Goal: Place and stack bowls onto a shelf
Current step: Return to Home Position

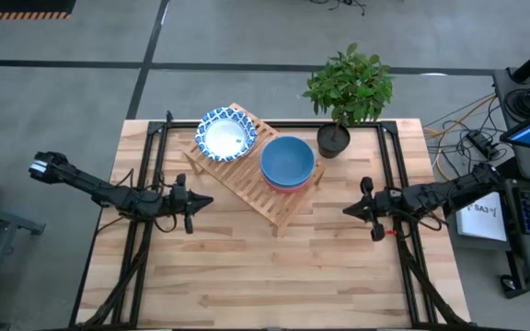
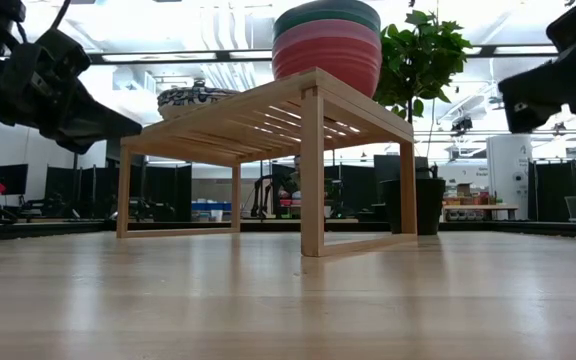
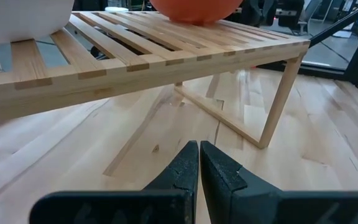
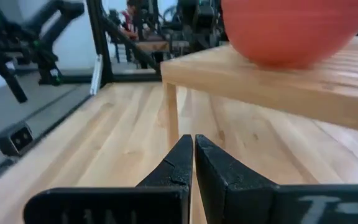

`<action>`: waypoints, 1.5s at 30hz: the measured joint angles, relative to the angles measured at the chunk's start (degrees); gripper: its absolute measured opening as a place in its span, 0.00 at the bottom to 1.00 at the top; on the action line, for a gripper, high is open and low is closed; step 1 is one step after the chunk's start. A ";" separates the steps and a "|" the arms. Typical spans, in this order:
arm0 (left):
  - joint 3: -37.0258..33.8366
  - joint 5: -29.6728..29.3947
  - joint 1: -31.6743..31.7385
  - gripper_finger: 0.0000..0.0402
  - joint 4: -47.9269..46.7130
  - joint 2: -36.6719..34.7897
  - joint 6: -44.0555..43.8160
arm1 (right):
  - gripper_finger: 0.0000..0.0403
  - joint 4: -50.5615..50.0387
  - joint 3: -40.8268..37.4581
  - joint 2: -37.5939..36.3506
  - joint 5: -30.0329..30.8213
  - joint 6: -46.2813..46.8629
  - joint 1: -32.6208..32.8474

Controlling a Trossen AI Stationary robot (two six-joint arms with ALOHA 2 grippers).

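Note:
The wooden slatted shelf [image 1: 251,164] stands on its short legs at the table's far middle. On it sit a stack of white bowls with blue patterned rims [image 1: 226,135] toward the left and a stack of coloured bowls [image 1: 288,162] toward the right, blue on top, with green, pink and red below in the low view [image 2: 327,45]. My left gripper [image 1: 208,199] is shut and empty, left of the shelf. My right gripper [image 1: 346,211] is shut and empty, right of the shelf. Both hover above the table.
A potted green plant [image 1: 346,92] in a dark pot [image 1: 333,141] stands just right of the shelf's far end. Black metal frame rails [image 1: 150,175] run along the table's left and right sides. Bare wood lies along the near half of the table [image 1: 265,276].

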 joint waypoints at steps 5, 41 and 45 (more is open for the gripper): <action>0.02 0.00 0.00 0.00 -0.02 0.54 0.00 | 0.02 0.03 -0.05 -6.92 -4.36 -2.23 -0.19; 0.02 0.00 -0.02 0.00 -0.02 1.69 -0.02 | 0.02 1.43 -0.72 -5.75 -20.90 -13.66 -0.56; 0.00 0.02 0.00 0.00 -0.02 1.69 -0.02 | 0.02 1.43 -0.72 -5.73 -20.90 -13.68 -0.56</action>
